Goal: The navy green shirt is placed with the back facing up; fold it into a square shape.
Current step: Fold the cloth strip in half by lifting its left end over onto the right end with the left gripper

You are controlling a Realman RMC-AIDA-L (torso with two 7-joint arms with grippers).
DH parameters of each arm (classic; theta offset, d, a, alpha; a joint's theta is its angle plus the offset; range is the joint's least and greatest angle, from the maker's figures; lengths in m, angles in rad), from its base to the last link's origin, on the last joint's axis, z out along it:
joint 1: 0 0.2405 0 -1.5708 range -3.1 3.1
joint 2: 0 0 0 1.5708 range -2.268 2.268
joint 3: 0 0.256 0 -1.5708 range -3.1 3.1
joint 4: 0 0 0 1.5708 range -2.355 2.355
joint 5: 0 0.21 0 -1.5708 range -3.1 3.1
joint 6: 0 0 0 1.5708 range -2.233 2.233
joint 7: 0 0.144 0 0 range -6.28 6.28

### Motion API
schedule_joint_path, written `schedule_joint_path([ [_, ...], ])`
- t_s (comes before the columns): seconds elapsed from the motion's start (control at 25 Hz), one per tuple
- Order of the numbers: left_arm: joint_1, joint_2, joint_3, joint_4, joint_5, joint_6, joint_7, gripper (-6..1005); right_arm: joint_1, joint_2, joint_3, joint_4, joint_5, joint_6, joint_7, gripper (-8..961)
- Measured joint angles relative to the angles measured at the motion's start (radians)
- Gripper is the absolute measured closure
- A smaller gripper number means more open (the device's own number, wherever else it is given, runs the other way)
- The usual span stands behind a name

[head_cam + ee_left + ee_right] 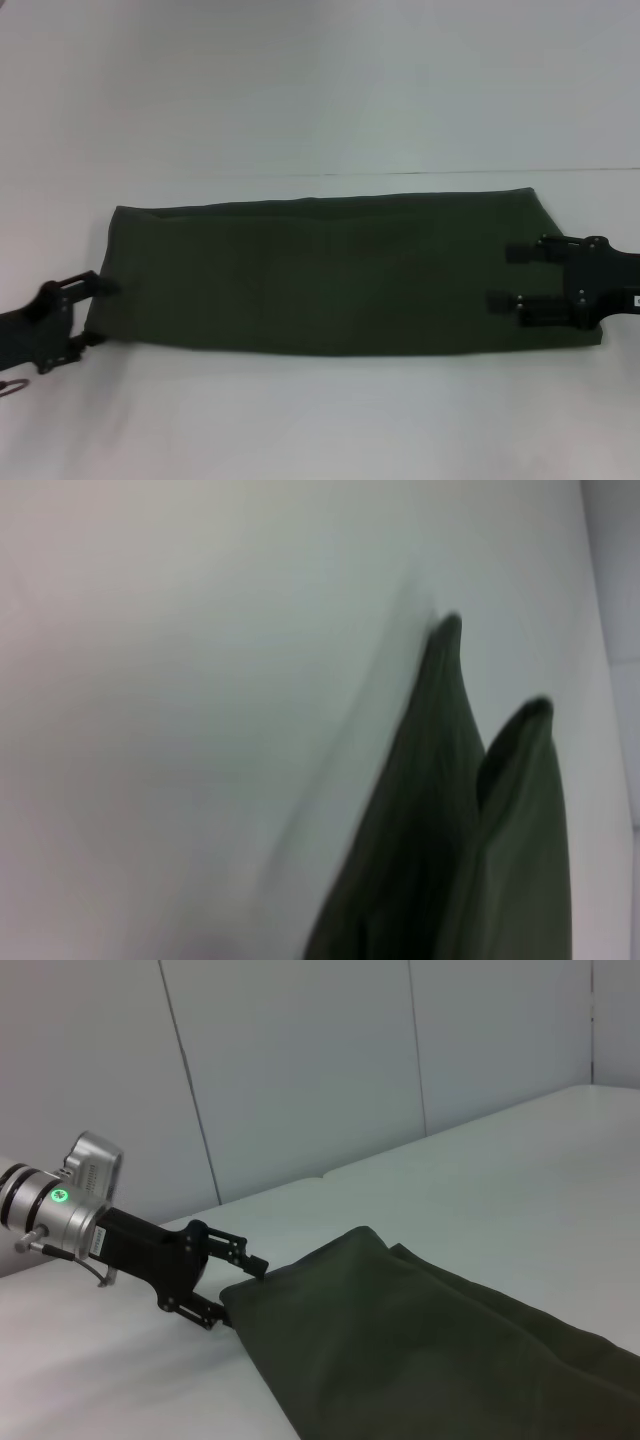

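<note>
Shirt (340, 270) lies on the white table (320, 90), already folded lengthwise into a long band running left-right across the head view; far long edge shows a doubled layer near the left end. Surface mostly flat, a few soft creases.

L gripper (88, 312) sits at the band's left end, fingers spread, one at the far side of the end edge and one at the near corner. Tips touch or overlap the cloth edge; it's not actually pinching anything. Right wrist view shows the same: L gripper (235, 1295) with fingers apart right at the shirt (420, 1350) end, upper finger over the fabric, lower one at table level by the corner.

R gripper (505, 276) is over the band's right end, both fingers pointing inward, over the cloth, wide apart, nothing between them. Can't tell if it's touching the cloth or is above it.

Left wrist view: only shirt (460, 860) folds up close, two rounded fold tips against the table (200, 680); no fingers visible there.
</note>
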Motion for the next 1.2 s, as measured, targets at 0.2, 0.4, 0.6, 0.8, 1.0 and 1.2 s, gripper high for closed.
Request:
schedule_joint_path([
  [0.2, 0.017, 0.001, -0.003, 0.05, 0.0, -0.014, 0.0, 215, 0.0, 0.0, 0.006, 0.0, 0.0, -0.001, 0.0, 58],
  [0.4, 0.014, 0.001, 0.021, 0.05, 0.0, -0.024, 0.002, 215, 0.001, 0.0, 0.01, 0.0, 0.0, -0.001, 0.001, 58],
  [0.6, 0.01, -0.005, 0.064, 0.046, 0.001, -0.036, 0.003, 216, 0.002, 0.0, 0.01, 0.0, 0.0, -0.003, 0.001, 58],
  [0.8, 0.016, -0.007, 0.068, 0.05, 0.002, -0.034, 0.003, 216, 0.002, -0.001, 0.01, 0.0, 0.0, -0.003, 0.002, 58],
  [1.0, 0.021, -0.006, 0.059, 0.071, -0.001, -0.021, 0.013, 217, 0.001, -0.001, 0.01, 0.0, 0.0, -0.003, 0.002, 58],
  [1.2, 0.023, 0.01, 0.012, 0.116, -0.014, 0.063, 0.015, 218, 0.001, -0.002, 0.01, 0.0, 0.0, -0.002, 0.003, 58],
])
